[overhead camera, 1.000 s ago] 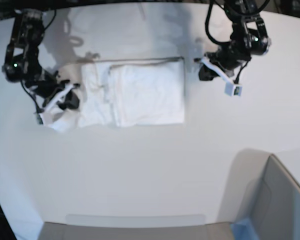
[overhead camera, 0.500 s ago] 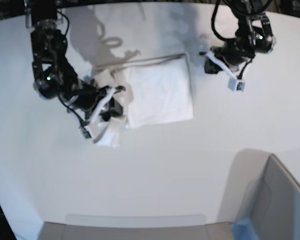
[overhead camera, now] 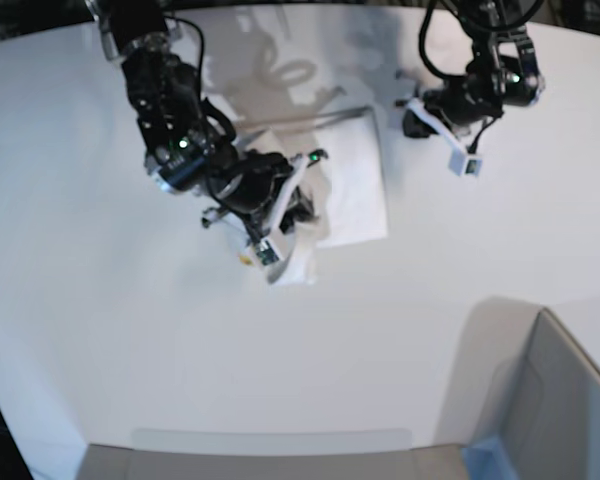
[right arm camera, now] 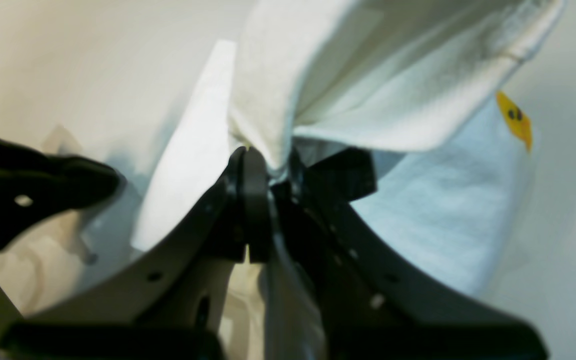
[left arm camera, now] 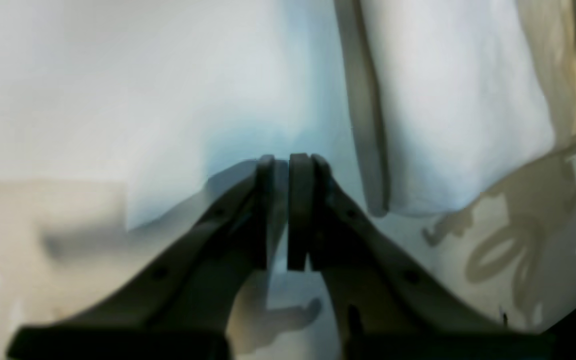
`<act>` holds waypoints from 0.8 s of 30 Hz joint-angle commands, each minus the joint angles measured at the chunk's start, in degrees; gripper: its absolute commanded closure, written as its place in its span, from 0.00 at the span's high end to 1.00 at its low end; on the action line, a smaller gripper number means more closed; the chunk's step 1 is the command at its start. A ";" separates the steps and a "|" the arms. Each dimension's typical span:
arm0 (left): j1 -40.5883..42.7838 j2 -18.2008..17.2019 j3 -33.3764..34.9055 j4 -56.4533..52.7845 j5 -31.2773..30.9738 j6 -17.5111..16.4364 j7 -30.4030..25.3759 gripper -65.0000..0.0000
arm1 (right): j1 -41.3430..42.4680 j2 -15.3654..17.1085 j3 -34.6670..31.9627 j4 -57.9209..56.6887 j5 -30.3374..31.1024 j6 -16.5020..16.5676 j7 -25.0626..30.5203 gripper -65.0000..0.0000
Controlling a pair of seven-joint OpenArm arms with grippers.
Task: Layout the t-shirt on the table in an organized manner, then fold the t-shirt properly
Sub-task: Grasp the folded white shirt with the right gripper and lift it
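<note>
There is one white cloth t-shirt point(overhead camera: 352, 180), one large plain white smooth tabletop point(overhead camera: 180, 350) with a curved far edge, one grey box with a blue corner point(overhead camera: 540, 400) in the lower right of the base view, and two black robot arms. The tabletop fills nearly the whole base view, with only a dark strip of room showing beyond its curved edge along the top of the frame. Arm shadows fall on the surface near the top centre.

The t-shirt lies folded a little above the centre of the base view, a roughly rectangular white stack with one flap lifted at its left side. In the right wrist view a small yellow printed patch shows at the cloth's right edge.

The right gripper point(right arm camera: 268, 170) sits at the centre left of the base view, over the shirt's left part; its jaws are clenched on a raised fold of the white cloth. The left gripper point(left arm camera: 288, 210), at the upper right of the base view just beside the shirt's right edge, has its jaws pressed nearly together, holding nothing, above bare tabletop.
</note>
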 commanded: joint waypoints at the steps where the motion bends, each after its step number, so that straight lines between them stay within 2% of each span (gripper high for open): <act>1: -0.78 -0.31 -0.11 0.31 -0.62 -0.16 -0.14 0.08 | 1.44 -0.64 -0.10 -0.13 -0.09 0.28 1.46 0.00; 6: -1.83 -0.31 -0.02 -1.45 -0.80 -0.16 -0.05 0.08 | 4.08 -1.96 -0.37 -5.85 -0.35 0.37 1.72 0.00; 12: -2.10 -0.31 -0.02 -1.45 -0.80 -0.16 -0.05 0.08 | 4.96 -3.10 -0.63 -10.86 -0.35 0.37 5.86 0.00; 18: -2.10 -0.31 -0.02 -1.45 -0.80 -0.16 -0.05 0.08 | 5.13 -3.10 -5.20 -13.06 -0.44 0.37 6.12 0.00; 24: -2.19 -0.22 -0.02 -1.45 -0.80 -0.16 -0.05 0.08 | 5.13 -3.98 -7.31 -15.78 -5.36 0.37 6.12 0.00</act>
